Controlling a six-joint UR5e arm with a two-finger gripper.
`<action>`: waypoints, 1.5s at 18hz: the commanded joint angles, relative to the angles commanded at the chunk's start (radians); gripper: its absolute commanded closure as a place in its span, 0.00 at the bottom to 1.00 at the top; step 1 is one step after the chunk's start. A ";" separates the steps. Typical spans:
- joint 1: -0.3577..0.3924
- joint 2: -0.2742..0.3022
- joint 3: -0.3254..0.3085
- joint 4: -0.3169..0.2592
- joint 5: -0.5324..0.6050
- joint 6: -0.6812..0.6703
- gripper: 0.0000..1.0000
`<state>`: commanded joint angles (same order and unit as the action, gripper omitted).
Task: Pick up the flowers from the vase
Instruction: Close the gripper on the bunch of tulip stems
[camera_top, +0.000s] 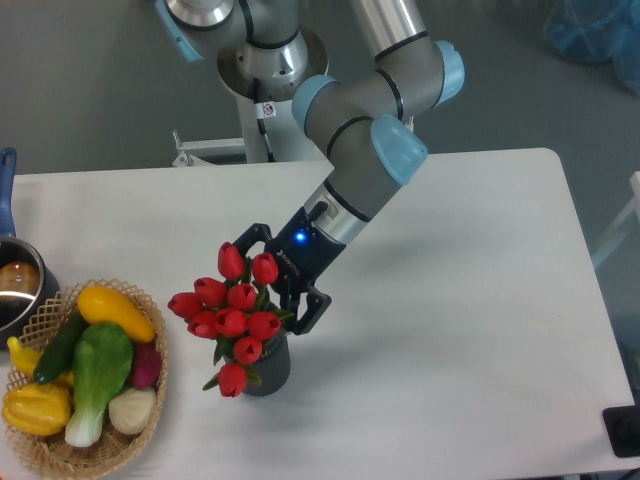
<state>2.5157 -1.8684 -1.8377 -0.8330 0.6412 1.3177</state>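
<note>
Gripper (268, 272) is sitting with jaws spread apart, straddling the upper right side of the flowers (232, 312), one finger showing behind the top blooms and the other just right of the bunch near the vase (270, 368) mouth; nothing is being gripped yet. Flowers are standing in the vase, which is resting on the table (460, 300) just right of the wicker basket (60, 440) of toy vegetables (95, 365). Relative to the vase, the bunch is rising up and leaning toward the basket side, blooms on top, stems hidden down in the mouth, so the long axis is running roughly vertical with a tilt to the left in the picture. One low bloom is drooping over the vase's left rim. Arm is angling in from behind the vase, likely so the fingers can be closing across the stems or lower heads sideways, then lifting straight out. A pot (15, 285) is sitting beyond the basket, far from the vase.
</note>
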 joint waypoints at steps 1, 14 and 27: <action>0.000 0.002 0.000 0.000 -0.002 0.000 0.00; 0.000 0.009 0.002 0.000 -0.005 -0.006 0.36; 0.002 0.005 0.009 0.000 -0.005 -0.015 0.52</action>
<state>2.5173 -1.8638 -1.8285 -0.8330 0.6366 1.3024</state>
